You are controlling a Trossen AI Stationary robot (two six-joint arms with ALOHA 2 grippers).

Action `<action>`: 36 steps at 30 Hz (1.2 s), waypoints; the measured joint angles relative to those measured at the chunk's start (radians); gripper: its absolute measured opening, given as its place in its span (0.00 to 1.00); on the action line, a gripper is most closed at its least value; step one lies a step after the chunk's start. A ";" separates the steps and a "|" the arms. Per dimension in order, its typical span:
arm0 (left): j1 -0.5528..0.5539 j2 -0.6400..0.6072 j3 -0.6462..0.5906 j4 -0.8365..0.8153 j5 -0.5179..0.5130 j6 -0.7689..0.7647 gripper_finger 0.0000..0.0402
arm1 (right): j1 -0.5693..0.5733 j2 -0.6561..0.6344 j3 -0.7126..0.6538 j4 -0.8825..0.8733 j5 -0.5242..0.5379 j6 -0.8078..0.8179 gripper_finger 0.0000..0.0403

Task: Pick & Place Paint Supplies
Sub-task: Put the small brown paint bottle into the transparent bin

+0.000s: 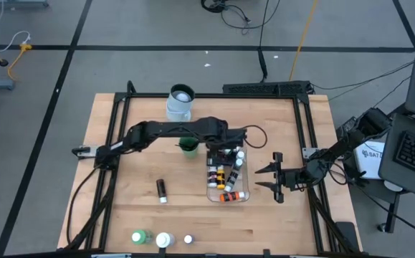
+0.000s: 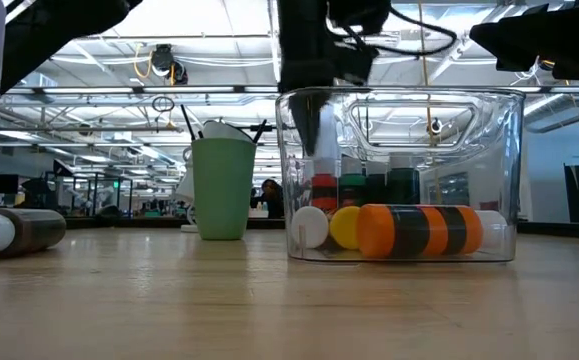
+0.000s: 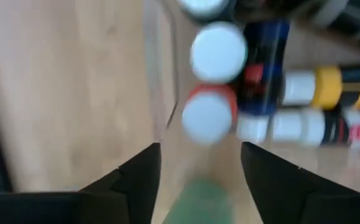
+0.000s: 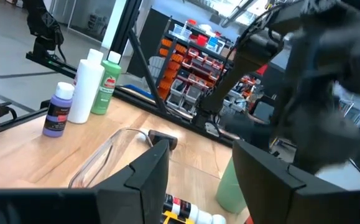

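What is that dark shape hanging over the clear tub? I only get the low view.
Observer: That is the left gripper, open above the upright bottles at one end of the tub.
Operator: Where is the other arm?
Observer: The right gripper hangs open just beside the tub, on the right.
Operator: Which supplies are still outside?
Observer: Besides the bottle lying flat, three stand at the table's front edge: a green bottle, a tall white bottle and a small purple bottle.

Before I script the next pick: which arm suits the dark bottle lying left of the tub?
Left, probably: the dark bottle lies on its side of the clear tub; the right gripper waits beyond it.
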 joint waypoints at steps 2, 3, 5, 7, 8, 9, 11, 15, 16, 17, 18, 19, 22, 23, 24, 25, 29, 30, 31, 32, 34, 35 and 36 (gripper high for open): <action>-0.012 -0.043 -0.011 -0.066 -0.033 -0.013 0.59 | 0.000 0.000 0.000 -0.005 0.000 0.000 0.42; -0.019 -0.060 -0.010 -0.113 -0.042 -0.032 0.60 | 0.000 0.000 0.000 -0.009 0.000 0.000 0.42; -0.037 -0.121 -0.024 -0.139 -0.035 -0.093 0.62 | 0.000 0.000 0.000 -0.013 -0.001 0.000 0.42; -0.061 -0.215 -0.070 -0.125 0.036 -0.125 0.62 | 0.000 0.000 0.000 -0.017 -0.001 0.000 0.42; -0.079 -0.260 -0.089 -0.121 0.070 -0.132 0.61 | 0.000 0.000 0.000 -0.020 -0.001 0.002 0.42; -0.100 -0.299 -0.107 -0.124 0.089 -0.141 0.60 | 0.000 0.000 0.000 -0.023 -0.001 0.006 0.42; -0.145 -0.404 -0.188 -0.128 0.083 -0.198 0.58 | 0.000 0.000 0.000 -0.022 -0.002 0.008 0.42; -0.236 -0.586 -0.421 -0.079 -0.009 -0.339 0.54 | 0.000 0.000 0.000 -0.033 -0.001 0.014 0.42; -0.255 -0.627 -0.490 -0.065 -0.016 -0.371 0.53 | 0.000 0.000 0.000 -0.033 -0.001 0.015 0.42; -0.274 -0.666 -0.559 -0.047 -0.011 -0.407 0.52 | 0.000 0.000 0.000 -0.039 -0.002 0.015 0.42; -0.291 -0.697 -0.628 -0.027 0.003 -0.431 0.52 | 0.000 0.001 0.000 -0.046 -0.002 0.015 0.42; -0.308 -0.726 -0.694 -0.007 0.010 -0.435 0.52 | 0.000 0.001 0.000 -0.051 -0.002 0.012 0.42; -0.358 -0.780 -0.844 0.029 0.020 -0.367 0.53 | -0.001 0.000 0.000 -0.052 -0.002 0.010 0.42; -0.370 -0.793 -0.885 0.030 0.020 -0.344 0.53 | -0.001 0.000 0.000 -0.052 -0.001 0.010 0.42; -0.379 -0.801 -0.922 0.034 0.021 -0.329 0.54 | -0.001 0.000 0.000 -0.052 -0.001 0.011 0.42; -0.385 -0.808 -0.959 0.050 0.028 -0.318 0.54 | -0.001 0.001 0.000 -0.052 -0.002 0.013 0.42; -0.419 -0.824 -1.102 0.123 0.054 -0.229 0.54 | -0.001 0.000 0.000 -0.052 -0.002 0.023 0.42; -0.426 -0.824 -1.135 0.141 0.048 -0.205 0.53 | -0.001 0.000 0.000 -0.052 -0.001 0.023 0.42; -0.435 -0.823 -1.165 0.157 0.032 -0.185 0.53 | -0.001 0.000 0.000 -0.052 -0.002 0.023 0.42; -0.442 -0.823 -1.191 0.172 0.017 -0.164 0.52 | -0.001 0.000 0.000 -0.052 -0.001 0.022 0.42; -0.451 -0.824 -1.229 0.210 -0.015 -0.137 0.52 | -0.001 0.000 0.000 -0.055 -0.001 0.022 0.42; -0.458 -0.824 -1.246 0.237 -0.031 -0.129 0.52 | -0.001 0.000 0.000 -0.059 -0.001 0.024 0.42; -0.465 -0.824 -1.261 0.266 -0.047 -0.121 0.52 | -0.001 0.000 0.000 -0.062 -0.001 0.028 0.42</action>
